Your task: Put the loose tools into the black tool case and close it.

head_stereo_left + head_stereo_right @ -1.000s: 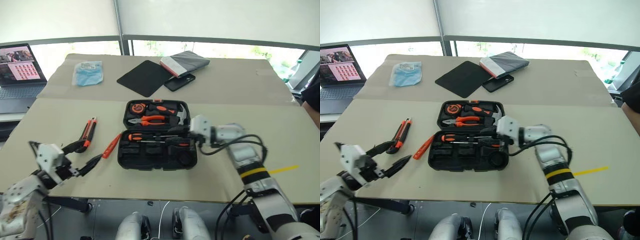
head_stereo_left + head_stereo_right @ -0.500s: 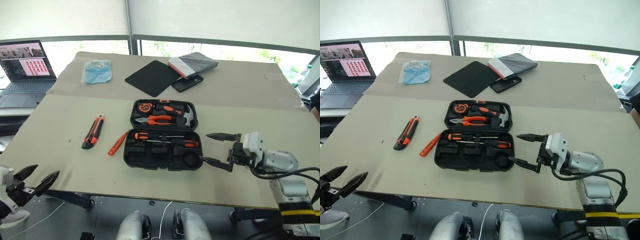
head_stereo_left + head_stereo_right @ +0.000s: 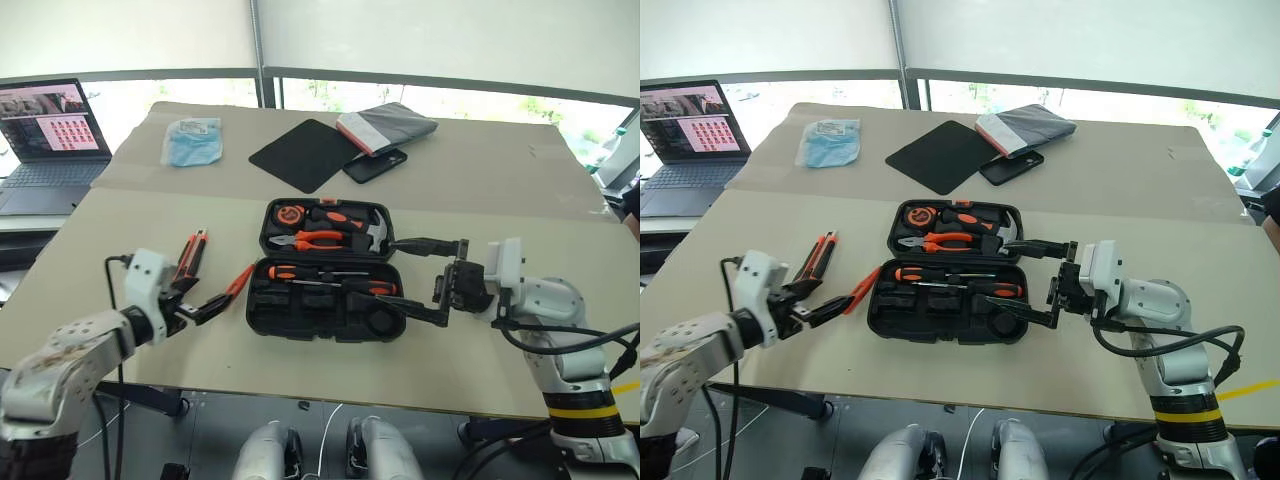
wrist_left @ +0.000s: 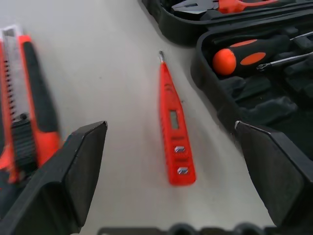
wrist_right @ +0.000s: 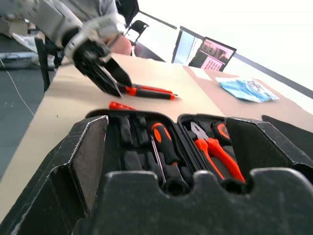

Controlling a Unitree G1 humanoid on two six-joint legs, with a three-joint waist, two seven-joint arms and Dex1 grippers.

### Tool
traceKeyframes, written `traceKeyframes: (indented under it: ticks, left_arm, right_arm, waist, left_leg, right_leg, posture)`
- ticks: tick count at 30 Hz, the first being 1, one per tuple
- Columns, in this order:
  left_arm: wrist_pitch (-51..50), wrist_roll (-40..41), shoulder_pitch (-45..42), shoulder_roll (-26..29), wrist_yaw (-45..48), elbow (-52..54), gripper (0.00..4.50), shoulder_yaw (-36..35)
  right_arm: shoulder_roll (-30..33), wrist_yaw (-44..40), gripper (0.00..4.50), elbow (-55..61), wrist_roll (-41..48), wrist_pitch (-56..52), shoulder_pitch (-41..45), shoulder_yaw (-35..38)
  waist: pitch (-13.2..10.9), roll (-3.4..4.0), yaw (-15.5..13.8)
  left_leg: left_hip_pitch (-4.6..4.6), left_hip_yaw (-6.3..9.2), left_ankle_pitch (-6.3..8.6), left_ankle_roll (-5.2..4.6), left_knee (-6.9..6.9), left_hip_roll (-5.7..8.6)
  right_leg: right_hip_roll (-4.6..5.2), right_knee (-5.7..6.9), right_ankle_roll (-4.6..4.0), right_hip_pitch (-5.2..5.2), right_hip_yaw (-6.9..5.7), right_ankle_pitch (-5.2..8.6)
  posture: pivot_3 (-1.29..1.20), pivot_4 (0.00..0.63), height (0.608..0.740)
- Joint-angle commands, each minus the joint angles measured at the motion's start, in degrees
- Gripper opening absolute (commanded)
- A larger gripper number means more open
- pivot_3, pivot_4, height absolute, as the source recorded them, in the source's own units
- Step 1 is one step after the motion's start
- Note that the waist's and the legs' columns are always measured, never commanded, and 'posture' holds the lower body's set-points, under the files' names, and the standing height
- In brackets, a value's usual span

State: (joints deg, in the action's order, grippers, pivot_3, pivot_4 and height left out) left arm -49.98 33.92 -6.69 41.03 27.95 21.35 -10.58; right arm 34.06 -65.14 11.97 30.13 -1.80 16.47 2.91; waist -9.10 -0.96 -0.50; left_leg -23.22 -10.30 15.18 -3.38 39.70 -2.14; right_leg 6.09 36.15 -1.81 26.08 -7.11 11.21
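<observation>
Here the black tool case [image 3: 328, 270] lies open in the middle of the tan table [image 3: 500, 210], both halves flat, its hinge line running side to side. The far half holds the pliers [image 3: 312, 239], the hammer [image 3: 368, 232] and a small tape roll [image 3: 291, 213]; the near half holds two black-and-orange screwdrivers [image 3: 330, 279], with several recesses toward the near edge unfilled.

Two loose tools lie on bare table to the left of the case. The slim orange voltage tester [image 4: 174, 129] lies just beside the case's left wall, angled, apart from it by a narrow strip of table. Farther left, well apart from the case, is the orange-and-black utility knife [image 3: 189, 259].

The left gripper [image 3: 196, 301] hovers low over the table between those two tools, jaws spread wide and holding nothing; in its wrist view the orange voltage tester lies between the two fingers [image 4: 80, 161] (nearer the case-side one).

The right gripper [image 3: 420, 282] sits at the case's right end, pointing left across it, jaws fully apart and empty, one finger over the far half's corner, the other over the near half's right edge.

Open table lies right of the case and along the near edge. Behind the case are a black mat [image 3: 304, 154], a phone [image 3: 375, 165], a folded grey pouch [image 3: 388, 126] and a blue packet [image 3: 189, 141]; a laptop [image 3: 45, 125] stands off the left edge.
</observation>
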Motion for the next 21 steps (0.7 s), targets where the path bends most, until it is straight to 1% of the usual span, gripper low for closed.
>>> traceKeyframes:
  ticks: [1,4,7,11,12,16,18,19,20,21]
  left_arm:
    - [1.3,-7.56,-2.68,0.91,-2.52,-3.69,4.5,5.77]
    - [1.06,-6.13,-4.91,-3.44,-2.42,-5.45,4.5,6.23]
    - [0.02,-7.31,-5.57,-5.27,-2.21,-7.63,4.5,7.99]
    - [2.31,-9.2,-6.34,-5.69,-0.73,-10.73,3.51,9.01]
    - [2.93,-9.73,-6.49,-5.64,-0.32,-11.31,3.11,9.22]
    - [3.98,-10.67,-6.58,-5.92,0.48,-12.23,1.73,8.8]
    - [4.63,-10.9,-6.14,-5.93,0.8,-12.35,1.0,7.98]
    - [6.61,-11.07,-5.53,-6.07,1.09,-12.16,0.64,6.88]
    - [9.33,-10.96,-4.98,-6.75,0.9,-11.81,0.5,4.86]
    - [11.84,-10.24,-4.47,-7.21,1.78,-11.22,0.5,3.17]
  right_arm:
    - [0.34,1.03,4.43,3.18,1.59,-1.44,0.77,0.78]
    - [0.27,1.84,4.43,3.84,1.58,-2.25,0.93,0.84]
    - [0.49,2.58,4.43,4.96,1.46,-2.93,0.34,0.84]
    - [0.93,3.35,4.5,6.27,1.37,-3.84,-0.71,1.28]
    - [0.97,3.46,4.5,6.55,1.35,-3.95,-0.95,1.31]
    - [1.06,4.08,4.5,7.29,1.23,-4.28,-1.39,1.25]
    - [1.1,4.42,4.5,7.51,1.14,-4.42,-1.51,1.22]
    - [1.21,4.54,4.5,7.7,1.09,-4.5,-1.78,1.21]
    - [1.32,4.64,4.5,7.92,1.03,-4.55,-2.08,1.22]
    - [1.4,4.73,4.5,8.14,1.03,-4.59,-2.31,1.28]
  waist:
    - [0.0,0.0,0.05]
    - [0.0,0.0,-0.05]
    - [0.0,-0.01,-0.31]
    - [0.0,0.01,-0.53]
    - [0.01,0.01,-0.55]
    - [0.01,0.01,-0.53]
    - [0.01,0.01,-0.54]
    - [0.01,0.01,-0.55]
    - [0.01,0.01,-0.53]
    - [0.01,0.01,-0.45]
  left_leg:
    - [0.03,-0.02,-0.01,0.02,0.0,0.0]
    - [0.04,-0.01,-0.02,0.05,0.0,0.0]
    - [0.02,0.0,-0.02,0.04,0.02,0.0]
    - [0.06,0.0,-0.03,0.02,0.04,0.04]
    - [0.07,0.0,-0.02,0.02,0.05,0.04]
    - [0.08,0.01,-0.02,0.02,0.05,0.07]
    - [0.08,0.01,-0.02,0.01,0.05,0.07]
    - [0.08,0.02,-0.02,0.01,0.04,0.07]
    - [0.08,0.02,-0.02,0.01,0.04,0.07]
    - [0.07,0.02,-0.02,0.0,0.04,0.07]
  right_leg:
    - [0.0,0.02,0.09,-0.01,0.01,0.05]
    - [-0.01,0.05,0.15,0.01,0.02,0.09]
    - [0.04,0.04,0.15,-0.01,0.0,0.09]
    - [0.09,0.06,0.14,-0.06,-0.01,0.08]
    - [0.09,0.06,0.15,-0.08,-0.02,0.08]
    - [0.12,0.06,0.17,-0.09,0.0,0.08]
    - [0.12,0.05,0.17,-0.09,-0.01,0.08]
    - [0.12,0.05,0.17,-0.08,-0.01,0.08]
    - [0.12,0.05,0.17,-0.08,-0.01,0.08]
    - [0.13,0.05,0.16,-0.08,-0.01,0.08]
  posture:
    - [0.0,0.15,0.74]
    - [0.0,0.15,0.74]
    - [0.0,0.15,0.74]
    - [0.0,0.15,0.74]
    - [0.0,0.15,0.74]
    - [0.0,0.15,0.74]
    - [0.0,0.15,0.74]
    - [0.0,0.15,0.74]
    - [0.0,0.15,0.74]
    - [0.0,0.15,0.74]
